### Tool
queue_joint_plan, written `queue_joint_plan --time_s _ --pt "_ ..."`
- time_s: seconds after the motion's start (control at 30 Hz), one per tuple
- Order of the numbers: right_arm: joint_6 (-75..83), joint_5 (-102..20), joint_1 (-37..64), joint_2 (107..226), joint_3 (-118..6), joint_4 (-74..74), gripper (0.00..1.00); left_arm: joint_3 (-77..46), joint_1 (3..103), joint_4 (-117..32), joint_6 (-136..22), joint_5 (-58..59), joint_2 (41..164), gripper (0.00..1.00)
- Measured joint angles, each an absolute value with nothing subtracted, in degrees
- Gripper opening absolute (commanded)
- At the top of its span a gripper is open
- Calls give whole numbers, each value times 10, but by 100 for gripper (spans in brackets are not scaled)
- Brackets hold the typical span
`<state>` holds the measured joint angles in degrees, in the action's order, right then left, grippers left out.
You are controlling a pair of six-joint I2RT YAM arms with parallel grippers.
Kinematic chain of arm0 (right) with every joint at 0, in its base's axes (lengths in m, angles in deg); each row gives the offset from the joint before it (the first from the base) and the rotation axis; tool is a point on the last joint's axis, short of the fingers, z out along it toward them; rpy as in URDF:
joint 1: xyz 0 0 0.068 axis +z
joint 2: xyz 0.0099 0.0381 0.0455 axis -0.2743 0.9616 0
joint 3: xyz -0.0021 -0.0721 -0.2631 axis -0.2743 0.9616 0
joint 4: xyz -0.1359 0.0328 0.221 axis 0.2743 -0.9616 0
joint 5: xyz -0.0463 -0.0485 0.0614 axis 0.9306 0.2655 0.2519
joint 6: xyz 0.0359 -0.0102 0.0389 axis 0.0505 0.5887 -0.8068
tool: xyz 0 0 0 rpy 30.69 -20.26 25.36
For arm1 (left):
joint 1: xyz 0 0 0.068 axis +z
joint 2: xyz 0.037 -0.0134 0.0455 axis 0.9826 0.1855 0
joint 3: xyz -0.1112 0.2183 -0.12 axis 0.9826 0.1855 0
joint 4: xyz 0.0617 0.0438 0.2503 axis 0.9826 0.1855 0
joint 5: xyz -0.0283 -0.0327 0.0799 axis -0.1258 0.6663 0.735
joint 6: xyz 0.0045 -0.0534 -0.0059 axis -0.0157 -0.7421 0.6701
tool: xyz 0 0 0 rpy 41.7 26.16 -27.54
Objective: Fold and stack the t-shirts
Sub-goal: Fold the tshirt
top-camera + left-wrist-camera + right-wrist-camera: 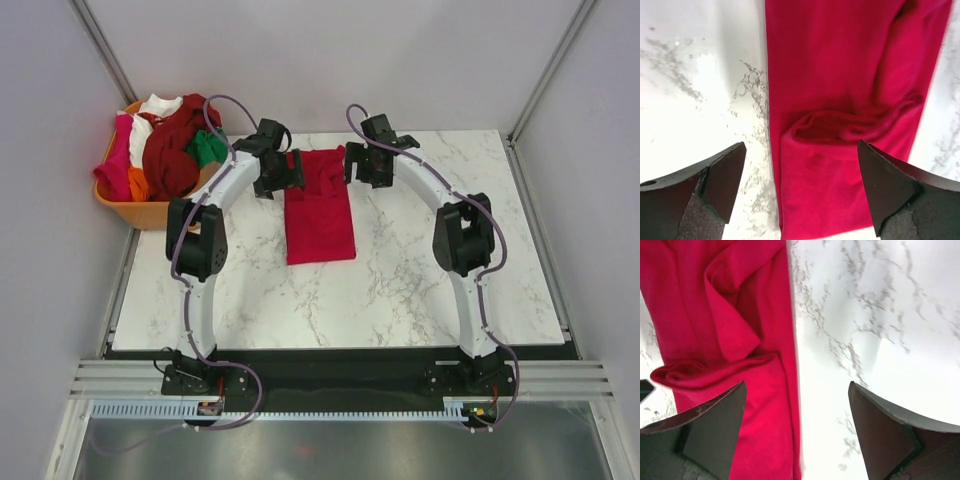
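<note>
A bright red t-shirt [320,208] lies on the marble table as a long narrow strip, with a rumpled fold near its far end. My left gripper [284,172] hovers over the strip's far left corner, open and holding nothing; the left wrist view shows the red cloth [840,100] between its spread fingers [715,175]. My right gripper [363,163] hovers at the far right corner, open too; the right wrist view shows the cloth's right edge [740,340] between its spread fingers. Other t-shirts [170,150], maroon, white, magenta, orange and green, are heaped in the basket.
The orange plastic basket [140,212] stands at the table's far left corner, partly past the edge. Bare marble [400,290] lies in front of and to the right of the red shirt. Grey walls and metal posts [540,70] enclose the table.
</note>
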<state>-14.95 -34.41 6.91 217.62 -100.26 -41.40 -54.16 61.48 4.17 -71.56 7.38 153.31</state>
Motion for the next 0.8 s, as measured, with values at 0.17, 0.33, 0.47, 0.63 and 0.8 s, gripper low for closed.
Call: queue_joint_plan --time_s 0.17,0.33,0.47,0.63,0.8 --pt "-142 -356 71 2039 -849 -373 88 -485 610 43 -715 97 1429 100" --pt "-154 -424 80 1894 -654 -309 81 -360 598 21 -716 113 1297 95" --pt "-169 -485 86 1866 -544 -248 80 -210 580 -13 -721 86 1211 92" --pt "-182 -535 87 1895 -478 -211 80 -59 569 -89 -738 17 1188 91" --pt "-191 -567 87 1927 -460 -169 76 -11 570 -136 -748 -16 1186 90"
